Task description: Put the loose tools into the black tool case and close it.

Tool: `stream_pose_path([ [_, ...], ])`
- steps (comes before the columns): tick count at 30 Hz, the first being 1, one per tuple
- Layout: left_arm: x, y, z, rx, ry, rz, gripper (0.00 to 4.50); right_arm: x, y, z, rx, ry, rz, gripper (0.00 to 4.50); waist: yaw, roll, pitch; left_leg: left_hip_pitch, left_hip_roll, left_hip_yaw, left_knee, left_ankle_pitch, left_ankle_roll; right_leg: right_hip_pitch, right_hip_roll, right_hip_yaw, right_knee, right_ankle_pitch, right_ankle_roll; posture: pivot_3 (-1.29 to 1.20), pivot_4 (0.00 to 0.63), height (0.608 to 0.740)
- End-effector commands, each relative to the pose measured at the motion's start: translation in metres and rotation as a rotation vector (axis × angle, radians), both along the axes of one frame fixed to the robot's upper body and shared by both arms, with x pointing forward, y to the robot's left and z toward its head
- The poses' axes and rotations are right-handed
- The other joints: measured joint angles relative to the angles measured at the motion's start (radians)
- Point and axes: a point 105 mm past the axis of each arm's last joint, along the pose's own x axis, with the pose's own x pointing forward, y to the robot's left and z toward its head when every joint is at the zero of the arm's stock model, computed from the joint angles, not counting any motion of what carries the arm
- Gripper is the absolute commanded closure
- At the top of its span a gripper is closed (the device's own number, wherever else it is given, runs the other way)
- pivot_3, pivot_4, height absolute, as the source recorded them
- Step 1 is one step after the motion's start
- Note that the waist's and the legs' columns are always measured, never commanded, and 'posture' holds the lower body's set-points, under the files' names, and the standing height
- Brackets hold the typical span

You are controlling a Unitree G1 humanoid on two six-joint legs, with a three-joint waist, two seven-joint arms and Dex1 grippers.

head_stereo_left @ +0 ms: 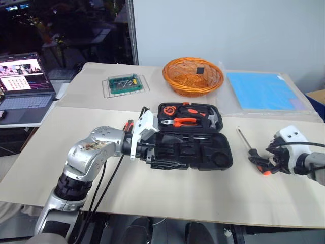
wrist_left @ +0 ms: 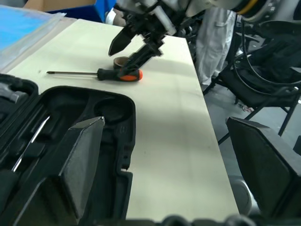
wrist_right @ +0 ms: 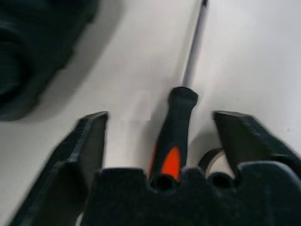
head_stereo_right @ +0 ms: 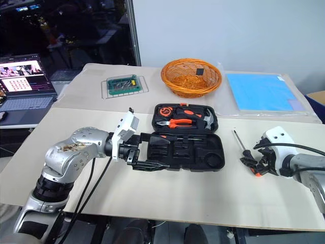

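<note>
On my far left one open laptop (head_stereo_left: 23, 86) sits on a side desk, and farther along, on the back table, lies one green board on a wire rack (head_stereo_left: 125, 84). My left pincer (head_stereo_right: 147, 152) hangs at the left end of the black tool case (head_stereo_left: 195, 134), its two fingers spread wide apart with nothing between them; in the left wrist view the nearer half of the case, with a shiny steel shaft lying in it among empty moulded recesses, lies just past those fingers. The case is one, open flat on the table (head_stereo_left: 167, 193); its far half holds one pair of orange-handled pliers (head_stereo_left: 180, 122), one hammer (head_stereo_left: 213, 118) and one tape measure (head_stereo_left: 169, 110). Behind the case stands one orange wicker basket (head_stereo_left: 193, 76), and to its right lies one blue sheet (head_stereo_left: 261, 90). Right of the case, well apart from it, I count one black-and-orange screwdriver (wrist_right: 175, 132) lying on the table with its steel shaft pointing away from me, and one small brownish tape roll (wrist_left: 121, 61) just beside its handle. My right pincer (wrist_right: 160, 136) is low over that handle, fingers apart, one on each side of it, not clamped.
</note>
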Motion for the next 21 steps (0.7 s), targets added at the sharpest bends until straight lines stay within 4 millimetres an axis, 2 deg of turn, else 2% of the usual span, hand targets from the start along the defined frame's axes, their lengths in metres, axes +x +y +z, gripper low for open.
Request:
stream_pose_path([
  [1, -0.003, 0.006, 0.01, -0.014, -0.047, 0.023, 0.0, 0.009, -0.006, -0.002, -0.041, 0.035, -0.015, 2.17, -0.002, 0.0, 0.001, 0.0, 0.0, 0.0, 0.0, 0.0, 0.0, 0.0, 0.0, 0.0, 0.0, 0.0, 0.0, 0.0, 0.15, 0.74],
  [7, -0.003, 0.012, 0.01, -0.013, -0.034, 0.05, 0.0, 0.01, -0.009, -0.007, -0.077, 0.066, 0.004, 4.05, -0.003, 0.0, 0.001, 0.001, 0.0, 0.0, 0.0, 0.0, 0.0, 0.0, 0.0, 0.0, 0.0, 0.0, 0.0, 0.0, 0.15, 0.74],
  [9, -0.002, 0.015, 0.01, -0.011, -0.029, 0.057, 0.0, 0.01, -0.008, -0.003, -0.084, 0.055, 0.012, 4.45, -0.004, 0.0, 0.001, 0.001, 0.0, 0.0, 0.0, 0.0, 0.0, 0.0, 0.0, 0.0, 0.0, 0.0, 0.001, 0.0, 0.15, 0.74],
  [10, -0.002, 0.016, 0.01, -0.012, -0.03, 0.062, 0.0, 0.01, -0.007, 0.0, -0.083, 0.046, 0.017, 4.45, -0.003, 0.0, 0.001, 0.001, 0.0, 0.0, 0.0, 0.0, 0.0, 0.001, 0.0, 0.0, 0.0, 0.0, 0.001, 0.0, 0.15, 0.74],
  [13, 0.015, 0.027, 0.013, -0.105, -0.053, 0.215, 0.0, 0.014, 0.008, 0.034, -0.032, -0.067, 0.069, 4.45, -0.002, 0.001, 0.001, 0.001, 0.0, 0.0, 0.0, 0.0, 0.0, 0.0, 0.0, 0.001, 0.0, -0.001, 0.002, 0.0, 0.15, 0.74],
  [15, 0.008, 0.035, 0.004, -0.064, -0.044, 0.179, 0.0, 0.013, 0.02, 0.048, -0.026, -0.115, 0.116, 4.45, -0.003, 0.001, 0.002, 0.001, 0.0, 0.001, -0.001, 0.0, 0.0, 0.0, 0.0, 0.002, 0.001, 0.0, 0.002, 0.0, 0.15, 0.74],
  [18, 0.006, 0.041, -0.002, -0.039, -0.035, 0.175, 0.0, 0.012, 0.026, 0.052, -0.05, -0.126, 0.136, 4.45, -0.005, 0.001, 0.002, 0.001, 0.0, 0.001, -0.002, 0.0, 0.0, -0.001, 0.0, 0.002, 0.001, 0.002, -0.002, 0.0, 0.15, 0.74],
  [20, 0.005, 0.043, -0.004, -0.027, -0.058, 0.173, 0.0, 0.014, 0.02, 0.047, -0.109, -0.114, 0.117, 4.45, -0.002, 0.001, 0.002, 0.001, 0.0, 0.001, -0.002, 0.0, 0.0, -0.001, 0.0, 0.001, 0.0, 0.002, -0.002, 0.0, 0.15, 0.74],
  [21, 0.006, 0.044, -0.004, -0.029, -0.058, 0.178, 0.0, 0.014, 0.018, 0.044, -0.119, -0.105, 0.11, 4.19, 0.0, 0.001, 0.002, 0.001, 0.0, 0.001, -0.002, 0.0, 0.0, -0.001, 0.0, 0.001, 0.0, 0.001, -0.002, 0.0, 0.15, 0.74],
])
